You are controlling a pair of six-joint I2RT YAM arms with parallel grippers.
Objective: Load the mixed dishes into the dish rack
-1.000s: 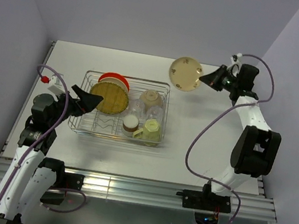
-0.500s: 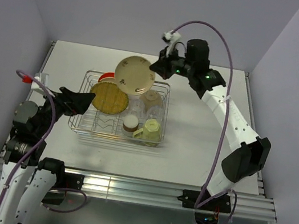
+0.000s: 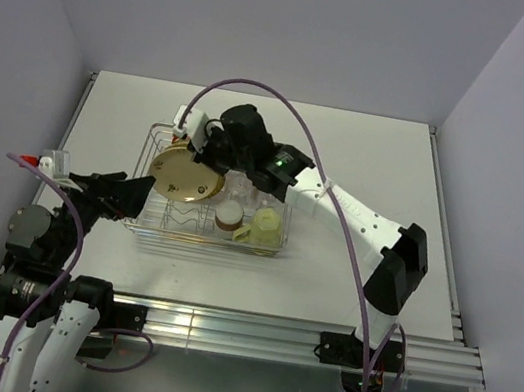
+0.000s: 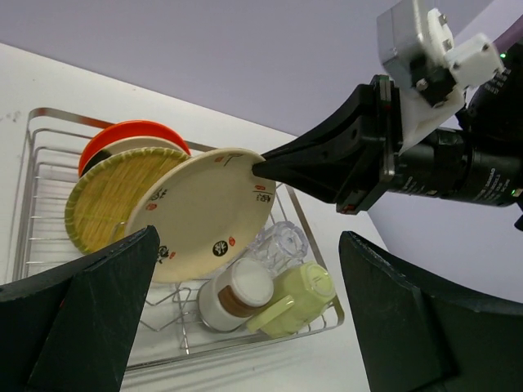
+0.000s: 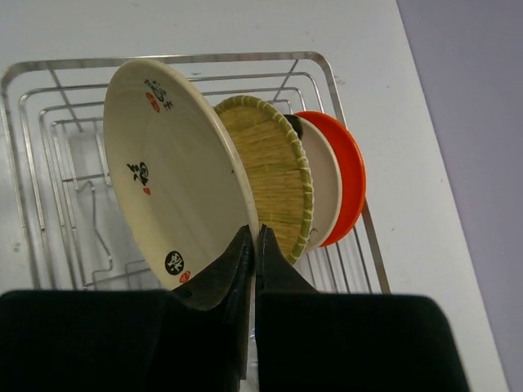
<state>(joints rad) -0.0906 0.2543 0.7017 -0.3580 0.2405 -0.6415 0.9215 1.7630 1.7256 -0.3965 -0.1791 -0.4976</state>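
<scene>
Through the right wrist camera we see the right gripper (image 5: 253, 235) pinched tight on the rim of the cream plate (image 5: 176, 171). It holds the plate tilted over the rack (image 5: 163, 59), just in front of the woven plate (image 5: 274, 184), tan plate (image 5: 323, 184) and orange plate (image 5: 347, 180), which stand upright inside. The left wrist view shows us the mug (image 4: 298, 290), brown cup (image 4: 237, 294) and clear cup (image 4: 282, 243) at the rack's other end. From above, the left gripper (image 3: 125, 194) hangs beside the rack, spread wide and empty.

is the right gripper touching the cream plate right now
Touching. The right wrist view shows the right gripper pinching the rim of the cream plate, a finger on each face.
</scene>
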